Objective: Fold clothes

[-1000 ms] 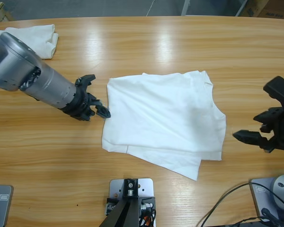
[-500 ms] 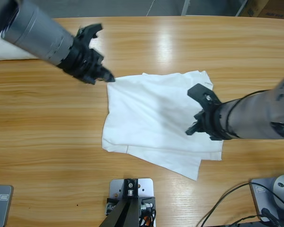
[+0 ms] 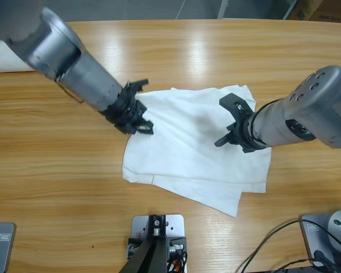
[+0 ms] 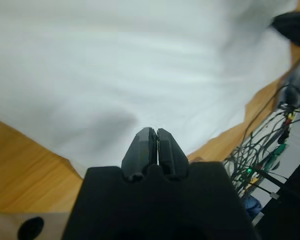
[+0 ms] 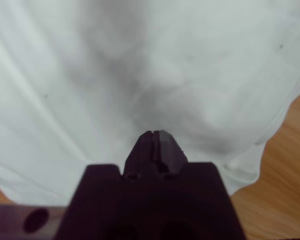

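While over the T-shirt [image 3: 199, 142] | left gripper [image 3: 143, 126] fingers together | right gripper [image 3: 223, 140] fingers together

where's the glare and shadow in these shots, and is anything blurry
High view: pale glare streaks on the table above the T-shirt. Left wrist view: a soft grey shadow on the cloth beside the left gripper, and blurred cables at right. Right wrist view: a dark shadow ahead of the right gripper; the cloth looks soft.

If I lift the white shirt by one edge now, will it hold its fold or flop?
Likely flop: the white shirt lies limp and creased, its layers loosely overlapped at the lower edge. It probably slides on the glossy wooden table. Both grippers sit shut above it.
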Action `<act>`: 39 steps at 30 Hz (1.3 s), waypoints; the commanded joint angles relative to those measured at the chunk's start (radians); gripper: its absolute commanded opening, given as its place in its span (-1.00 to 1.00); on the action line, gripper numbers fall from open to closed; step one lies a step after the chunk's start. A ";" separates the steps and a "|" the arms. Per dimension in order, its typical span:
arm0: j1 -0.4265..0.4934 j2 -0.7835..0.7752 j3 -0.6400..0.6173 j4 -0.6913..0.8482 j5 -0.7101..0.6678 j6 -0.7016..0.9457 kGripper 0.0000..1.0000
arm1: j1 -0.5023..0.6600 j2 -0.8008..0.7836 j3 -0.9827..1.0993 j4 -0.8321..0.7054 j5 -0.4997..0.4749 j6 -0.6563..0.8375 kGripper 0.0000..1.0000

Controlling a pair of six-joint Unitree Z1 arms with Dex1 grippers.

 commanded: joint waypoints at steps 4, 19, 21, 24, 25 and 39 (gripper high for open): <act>-0.007 0.117 0.108 -0.065 0.070 -0.075 -1.00 | -0.026 0.013 0.002 -0.015 0.005 -0.031 -1.00; 0.107 -0.025 0.516 -0.293 0.126 -0.153 -1.00 | -0.026 -0.006 0.019 0.016 -0.021 -0.030 -1.00; 0.107 -0.041 0.541 -0.300 0.125 -0.151 -1.00 | -0.026 -0.008 0.018 0.026 -0.029 -0.027 -1.00; 0.107 -0.072 0.580 -0.318 0.119 -0.151 -1.00 | -0.026 -0.011 0.017 0.039 -0.036 -0.022 -1.00; 0.107 -0.081 0.588 -0.322 0.117 -0.151 -1.00 | -0.026 -0.011 0.017 0.040 -0.036 -0.021 -1.00; 0.107 -0.111 0.580 -0.337 0.119 -0.155 -1.00 | 0.029 0.052 -0.081 -0.043 0.206 -0.007 -1.00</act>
